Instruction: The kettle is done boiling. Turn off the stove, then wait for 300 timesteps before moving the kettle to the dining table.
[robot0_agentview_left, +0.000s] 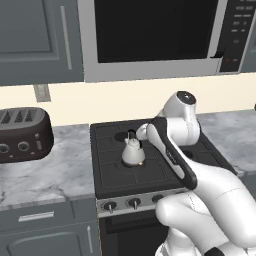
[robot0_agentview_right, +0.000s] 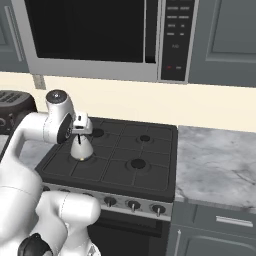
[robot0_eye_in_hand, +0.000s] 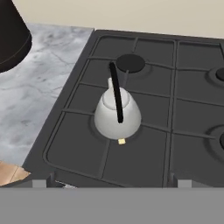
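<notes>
The white kettle (robot0_eye_in_hand: 126, 117) with a thin black handle stands upright on the front left burner of the black stove (robot0_eye_in_hand: 140, 162). A small yellow spot shows at its base. From the base views the kettle (robot0_agentview_left: 132, 154) (robot0_agentview_right: 81, 149) sits just below my hand. My gripper (robot0_eye_in_hand: 111, 183) hangs above it and a little toward the stove's front, open, fingertips (robot0_eye_in_hand: 39, 183) wide apart and holding nothing. The gripper (robot0_agentview_right: 81, 132) does not touch the kettle. Round knobs (robot0_agentview_left: 133, 202) (robot0_agentview_right: 133, 205) line the steel front strip. The dining table is out of view.
A dark toaster (robot0_agentview_left: 22, 136) stands on the marble counter (robot0_agentview_left: 60, 170) left of the stove. A microwave (robot0_agentview_left: 155, 35) hangs above the cooktop. More marble counter (robot0_agentview_right: 215, 165) lies to the stove's right. My own arm (robot0_agentview_left: 172, 150) crosses over the stove's right half.
</notes>
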